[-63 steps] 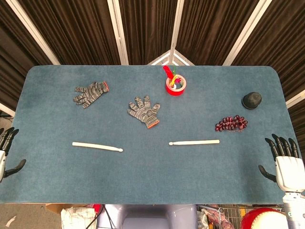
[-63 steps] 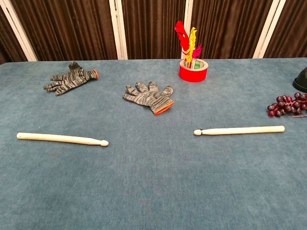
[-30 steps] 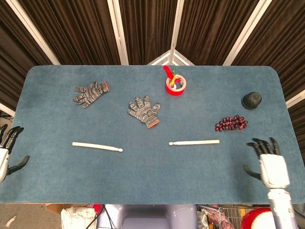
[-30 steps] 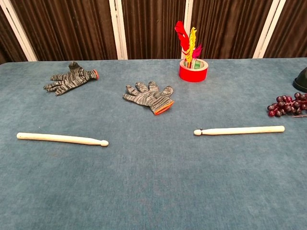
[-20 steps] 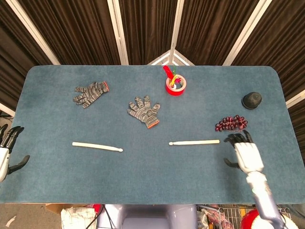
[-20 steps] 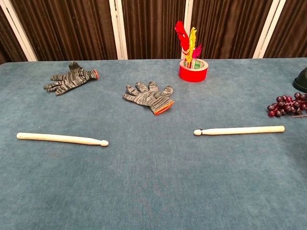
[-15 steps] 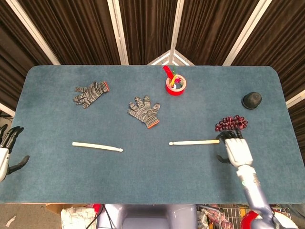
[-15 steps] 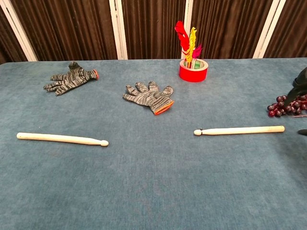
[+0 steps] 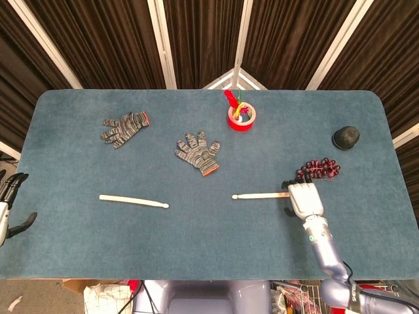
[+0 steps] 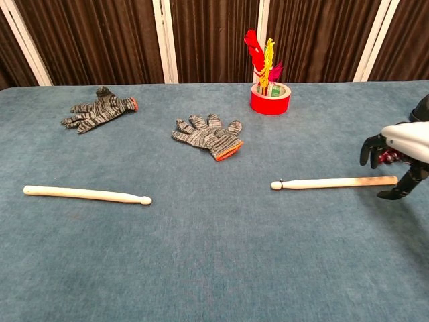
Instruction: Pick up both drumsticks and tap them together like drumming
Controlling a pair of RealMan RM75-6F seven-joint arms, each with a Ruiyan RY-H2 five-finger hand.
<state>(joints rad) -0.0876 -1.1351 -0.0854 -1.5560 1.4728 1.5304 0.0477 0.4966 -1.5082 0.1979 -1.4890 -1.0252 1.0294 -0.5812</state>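
Observation:
Two pale wooden drumsticks lie on the blue table. The left drumstick lies alone, tip pointing right. The right drumstick points its tip left. My right hand hovers over that stick's butt end with its fingers spread and curved downward, holding nothing; the chest view shows a gap between hand and stick. My left hand is off the table's left edge with its fingers apart and empty, far from the left drumstick. It does not show in the chest view.
Two grey knit gloves lie at the back left and centre. A red roll of tape with feathers stands at the back. A bunch of dark grapes lies just behind my right hand, and a black dome beyond it.
My right hand has moved left from the table's right edge to over the butt end of the right drumstick. The left hand and both drumsticks have stayed put.

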